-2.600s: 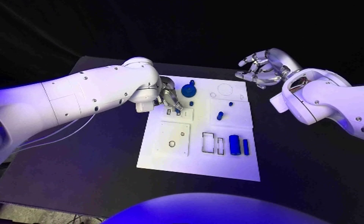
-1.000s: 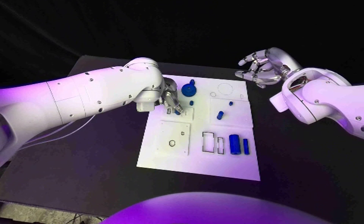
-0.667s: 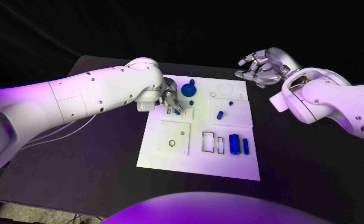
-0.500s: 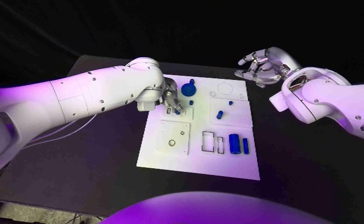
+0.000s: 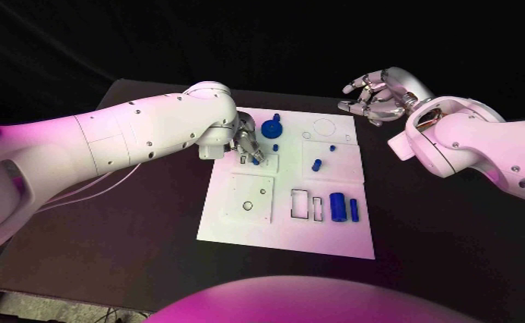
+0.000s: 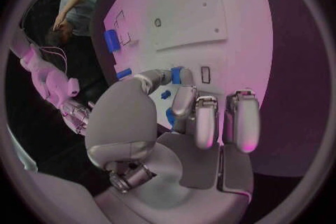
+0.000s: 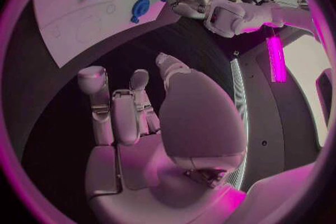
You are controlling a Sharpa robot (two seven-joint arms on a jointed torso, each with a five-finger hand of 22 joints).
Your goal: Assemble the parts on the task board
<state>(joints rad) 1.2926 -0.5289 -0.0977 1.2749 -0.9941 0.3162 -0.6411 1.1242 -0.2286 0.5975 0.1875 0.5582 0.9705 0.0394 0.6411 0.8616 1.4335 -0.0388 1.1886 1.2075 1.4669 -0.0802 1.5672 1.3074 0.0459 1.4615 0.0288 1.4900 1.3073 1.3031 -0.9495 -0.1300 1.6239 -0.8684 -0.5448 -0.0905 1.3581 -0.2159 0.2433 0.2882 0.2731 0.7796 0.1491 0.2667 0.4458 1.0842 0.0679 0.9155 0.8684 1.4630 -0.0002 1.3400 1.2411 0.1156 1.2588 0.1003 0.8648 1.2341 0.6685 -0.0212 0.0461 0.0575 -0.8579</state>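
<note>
The silver left hand pinches a small blue part over the flat white task board; the silver right hand hovers curled, holding nothing.

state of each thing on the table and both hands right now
left robot hand: pinching a small blue part over the board
right robot hand: off the board, fingers curled, holding nothing
board: flat on the table
gear: lying on the board
two long parts: lying side by side

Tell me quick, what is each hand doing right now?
Left hand: pinching a small blue part over the task board.
Right hand: holding nothing, fingers curled in, off the board.
</note>
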